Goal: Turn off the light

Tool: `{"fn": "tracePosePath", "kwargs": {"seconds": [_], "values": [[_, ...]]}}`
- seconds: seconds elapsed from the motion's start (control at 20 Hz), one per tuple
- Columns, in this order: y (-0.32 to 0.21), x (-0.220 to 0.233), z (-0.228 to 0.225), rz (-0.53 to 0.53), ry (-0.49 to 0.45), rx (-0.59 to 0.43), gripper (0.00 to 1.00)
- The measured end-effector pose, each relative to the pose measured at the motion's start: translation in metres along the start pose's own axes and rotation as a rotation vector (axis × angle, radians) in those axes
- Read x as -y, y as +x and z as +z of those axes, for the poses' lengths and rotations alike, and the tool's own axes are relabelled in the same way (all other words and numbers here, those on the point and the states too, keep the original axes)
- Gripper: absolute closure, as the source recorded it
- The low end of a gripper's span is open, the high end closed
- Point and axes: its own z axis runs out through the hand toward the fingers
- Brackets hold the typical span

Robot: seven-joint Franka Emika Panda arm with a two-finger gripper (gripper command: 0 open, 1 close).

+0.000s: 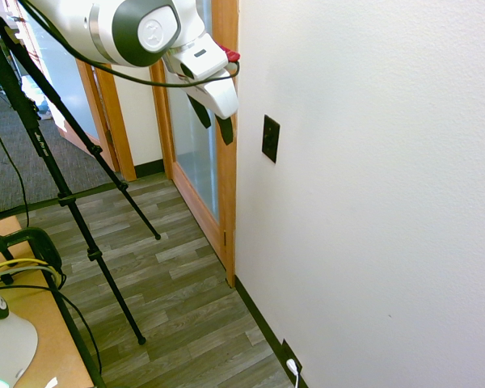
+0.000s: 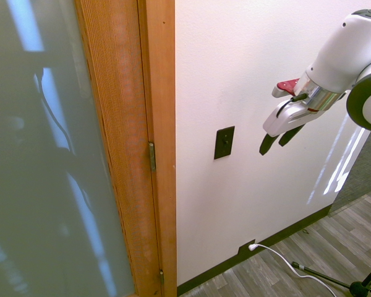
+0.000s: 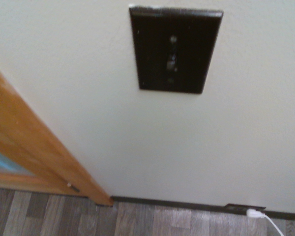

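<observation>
Second exterior view: a white wall is filling the centre; at upper right a white gripper is angling down, its fingers standing apart, empty. Mid-frame, a black toggle-switch plate is sitting upright, probably needing only a light fingertip push on its small, stiff lever, not grasping.

No word, number or brand name could be read. One mark showed: a faint round emblem on the white cap of the arm, higher than the jaws and back from them along the arm. Its design was too small to make out.
</observation>
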Motion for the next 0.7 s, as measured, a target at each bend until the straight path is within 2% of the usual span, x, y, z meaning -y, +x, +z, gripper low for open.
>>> {"fn": "tracePosePath", "kwargs": {"seconds": [0.2, 0.6, 0.65, 0.7], "values": [[0.016, 0.018, 0.015, 0.05, 0.02, -0.076, 0.0], [0.039, 0.061, 0.045, 0.099, 0.037, -0.093, 0.0], [0.041, 0.066, 0.05, 0.101, 0.032, -0.091, 1.0], [0.044, 0.07, 0.055, 0.103, 0.027, -0.089, 1.0]]}}
